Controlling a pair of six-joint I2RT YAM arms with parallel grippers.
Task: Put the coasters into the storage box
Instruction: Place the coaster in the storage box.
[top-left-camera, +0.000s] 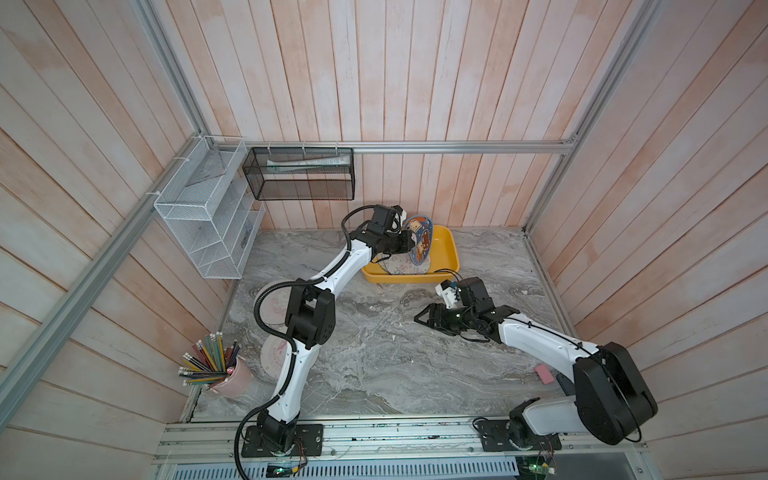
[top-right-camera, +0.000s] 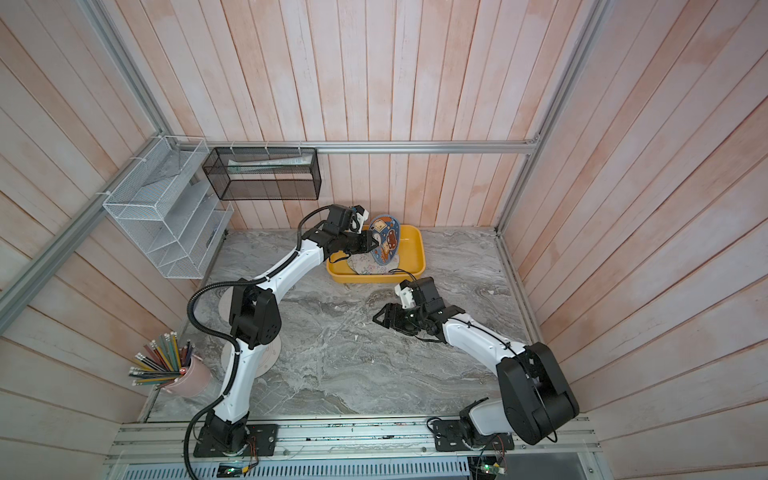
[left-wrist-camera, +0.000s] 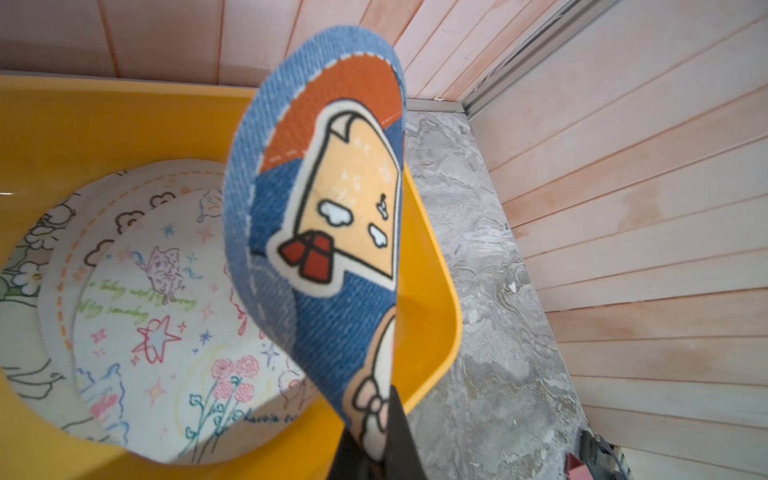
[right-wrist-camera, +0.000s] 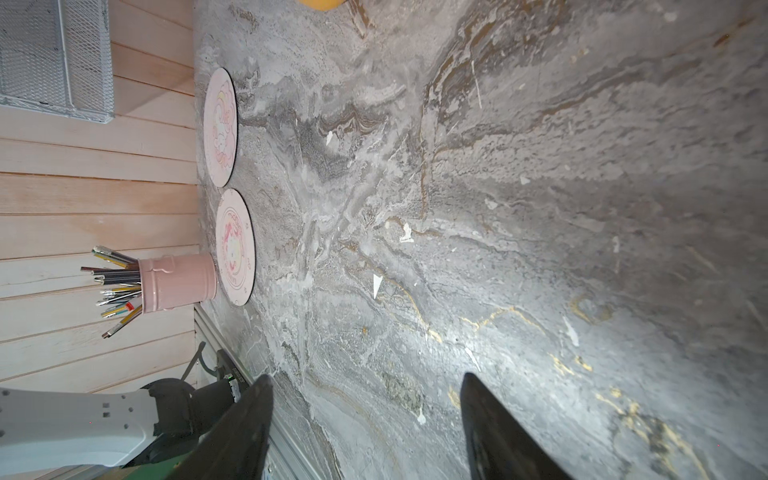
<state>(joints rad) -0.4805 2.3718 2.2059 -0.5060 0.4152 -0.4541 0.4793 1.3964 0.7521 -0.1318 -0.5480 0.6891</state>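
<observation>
- The left hand (top-left-camera: 409, 244) is clamped on the left edge of a blue coaster (top-left-camera: 420, 239).
- The blue coaster stands nearly upright on edge, bowed a little, with its printed face turned toward the arm.
- It hangs over the box (top-left-camera: 449, 253), above the part where other coasters lie. It is clear of the rim and, as far as I can tell, not touching the stack.
- The coming move looks like a plain release or a tip to flat. The disc is already inside the box's outline, so it should drop onto the stack.
- The left wrist view shows at least three cream coasters in the box, overlapping. A floral one (left-wrist-camera: 174, 316) is on top and the right end of the box is bare.
- The right hand (top-left-camera: 424, 318) hovers low over bare desk (right-wrist-camera: 540, 208), jaws apart and empty.
- Two pink-printed coasters (right-wrist-camera: 220, 124) (right-wrist-camera: 235, 245) still lie flat on the desk by the cup (right-wrist-camera: 178, 282) of pencils. They are close to the left arm's base and well apart from the right hand.
</observation>
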